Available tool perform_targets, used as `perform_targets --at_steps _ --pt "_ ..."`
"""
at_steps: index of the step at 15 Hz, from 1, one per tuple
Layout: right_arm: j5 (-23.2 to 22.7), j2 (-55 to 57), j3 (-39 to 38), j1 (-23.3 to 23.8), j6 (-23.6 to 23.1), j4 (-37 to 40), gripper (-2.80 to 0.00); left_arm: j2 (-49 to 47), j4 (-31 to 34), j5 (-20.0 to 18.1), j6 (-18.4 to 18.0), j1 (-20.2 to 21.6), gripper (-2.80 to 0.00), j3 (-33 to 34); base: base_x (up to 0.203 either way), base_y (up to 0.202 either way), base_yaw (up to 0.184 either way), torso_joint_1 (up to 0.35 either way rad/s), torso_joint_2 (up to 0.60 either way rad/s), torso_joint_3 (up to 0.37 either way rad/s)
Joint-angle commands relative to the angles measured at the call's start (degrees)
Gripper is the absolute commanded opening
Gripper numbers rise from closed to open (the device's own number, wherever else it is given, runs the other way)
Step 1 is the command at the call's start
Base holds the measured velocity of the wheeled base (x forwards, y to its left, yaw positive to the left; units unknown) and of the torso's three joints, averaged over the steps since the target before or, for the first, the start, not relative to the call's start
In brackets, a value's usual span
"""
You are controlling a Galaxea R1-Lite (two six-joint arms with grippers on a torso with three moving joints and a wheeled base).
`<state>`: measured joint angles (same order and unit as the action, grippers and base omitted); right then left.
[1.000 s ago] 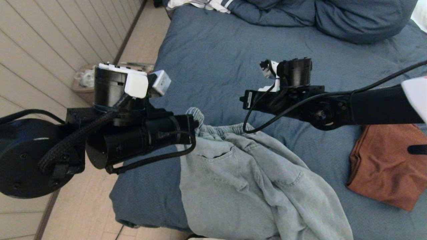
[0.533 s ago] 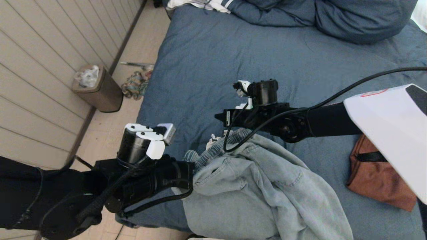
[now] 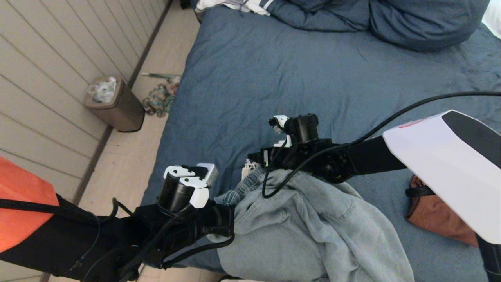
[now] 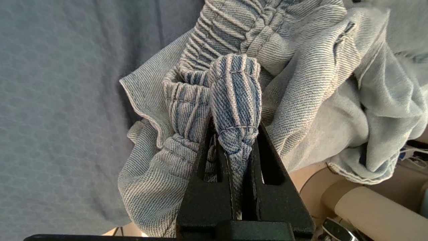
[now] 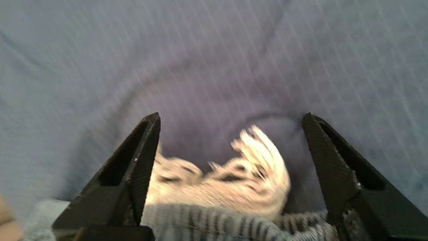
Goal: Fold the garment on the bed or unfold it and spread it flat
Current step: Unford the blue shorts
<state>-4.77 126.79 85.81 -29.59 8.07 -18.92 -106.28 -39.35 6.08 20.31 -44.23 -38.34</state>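
A light-blue denim garment (image 3: 297, 231) with an elastic waistband lies bunched at the near edge of the slate-blue bed (image 3: 274, 78). My left gripper (image 3: 230, 201) is at its left end, shut on a gathered fold of the waistband (image 4: 234, 100), which is pinched between the black fingers (image 4: 267, 160). My right gripper (image 3: 254, 158) hovers open just over the middle of the waistband (image 3: 254, 172). In the right wrist view the gripper (image 5: 230, 115) straddles some frayed cream material and the ribbed waistband (image 5: 217, 224), with its fingers (image 5: 140, 157) well apart.
A rust-brown cloth (image 3: 442, 219) lies on the bed to the right, partly under my right arm. Blue pillows and bedding (image 3: 411, 23) pile at the far end. On the floor to the left stand a brown bin (image 3: 117, 105) and some clutter (image 3: 158, 100).
Both arms have dropped and drawn nearer. The left gripper pulled the waistband down toward the near edge. The right gripper descended onto the waistband's middle.
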Motion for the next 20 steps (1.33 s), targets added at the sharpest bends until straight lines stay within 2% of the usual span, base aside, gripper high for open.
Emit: perform_targets --at_steps 1,2,9,14,20 --pt "-0.11 -0.31 -4.4 0.29 -2.37 -4.5 0.0 -1.12 -0.2 0.07 0.08 0.02 -2.8 -0.33 0.0 0.0 0.0 0.0 0.0 0.0" --pt "0.0 -0.05 -5.25 0.32 -3.65 -5.69 -2.8 -1.46 -0.29 0.07 0.08 0.02 -2.8 -0.42 0.0 0.0 0.0 0.0 0.0 0.0" --pt "0.02 -1.93 -3.84 1.24 -4.55 -5.65 -2.8 -1.66 -0.2 0.26 0.17 0.11 -2.8 -1.27 0.0 0.0 0.0 0.0 0.0 0.0" --pt "0.07 -5.4 -0.8 2.19 -4.21 -5.08 -2.8 -0.39 1.23 0.85 -0.03 2.25 -2.8 -4.5 0.0 0.0 0.0 0.0 0.0 0.0" --pt "0.12 -10.38 2.63 4.4 -3.88 -0.35 -2.8 -1.04 11.85 0.86 -0.32 7.42 -2.8 -19.89 0.0 0.0 0.0 0.0 0.0 0.0"
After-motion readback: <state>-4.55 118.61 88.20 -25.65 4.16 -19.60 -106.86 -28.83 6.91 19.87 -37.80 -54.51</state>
